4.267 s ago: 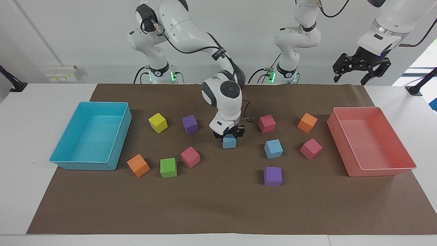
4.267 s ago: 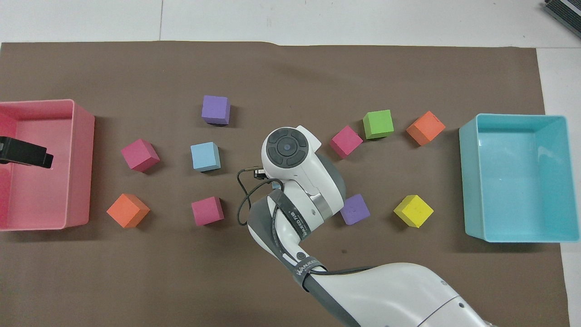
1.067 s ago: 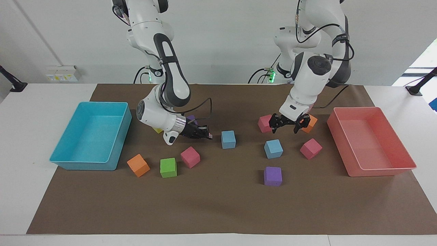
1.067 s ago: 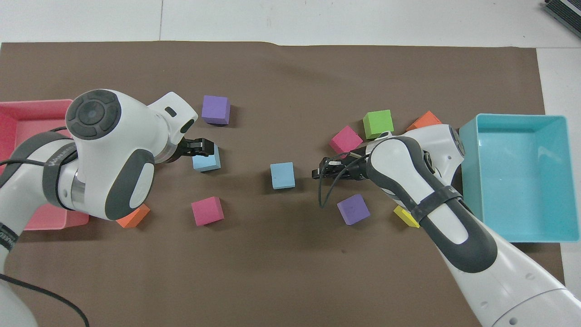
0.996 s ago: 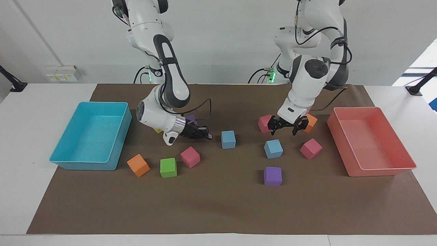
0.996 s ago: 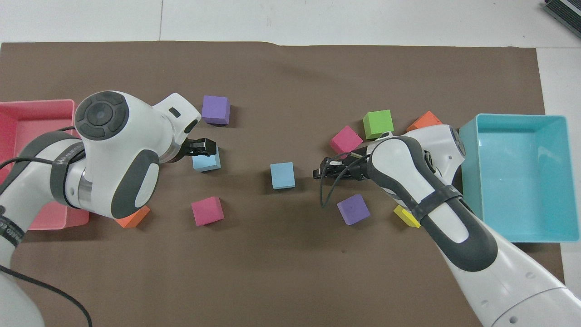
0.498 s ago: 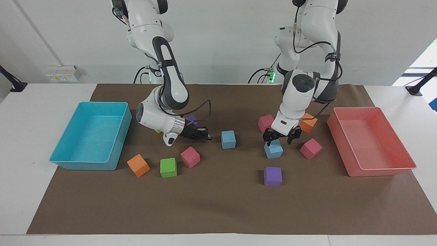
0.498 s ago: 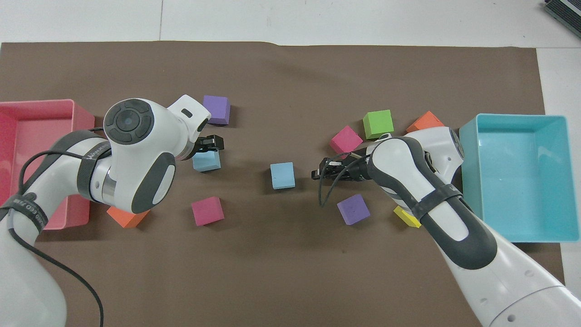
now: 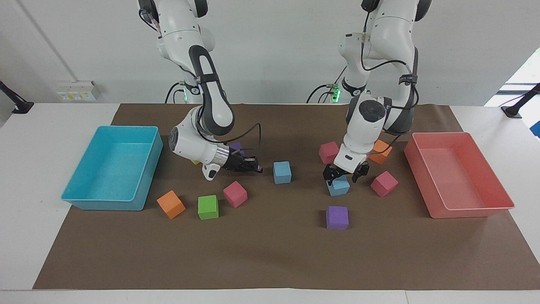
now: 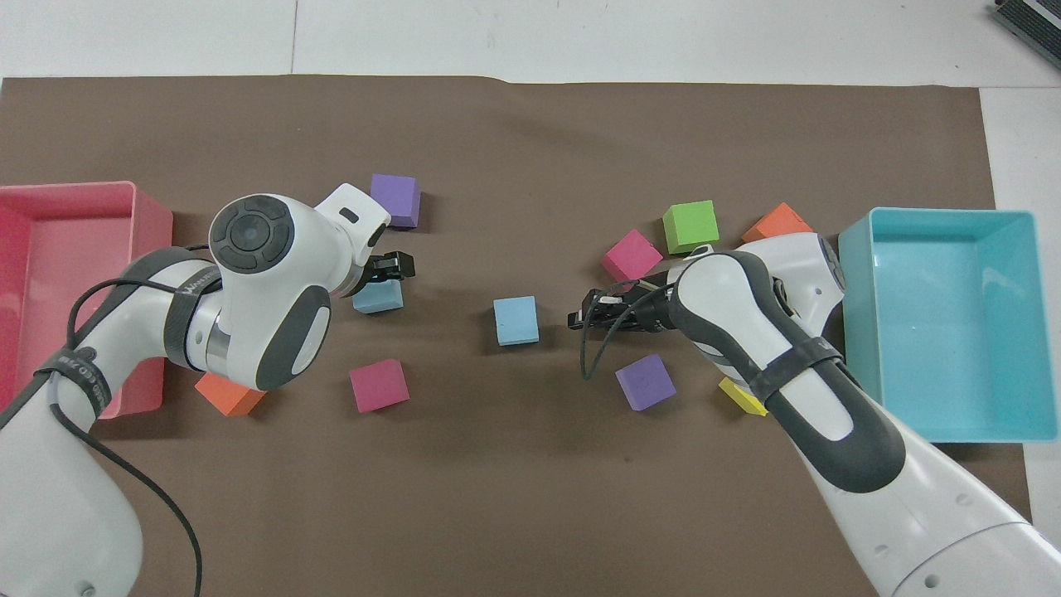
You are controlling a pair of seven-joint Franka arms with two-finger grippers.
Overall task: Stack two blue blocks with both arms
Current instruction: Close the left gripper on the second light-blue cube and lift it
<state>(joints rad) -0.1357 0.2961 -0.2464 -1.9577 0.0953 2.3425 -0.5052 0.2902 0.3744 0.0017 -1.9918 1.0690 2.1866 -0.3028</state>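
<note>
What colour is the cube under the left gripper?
Light blue cube, under the open left gripper; the facing view shows it best.

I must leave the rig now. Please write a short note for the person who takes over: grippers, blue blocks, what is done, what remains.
Left gripper: open, coming down above the blue block toward the left arm's end, not yet closed.
Right gripper: shut, empty, low beside the middle blue block, apart from it.
Done: nothing stacked; both blocks lie on the mat.
Left: grasp, lift, set one block on the other.

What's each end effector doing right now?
Left end effector: open, just above one blue block, not gripping yet.
Right end effector: shut, empty, low beside the other blue block.
</note>
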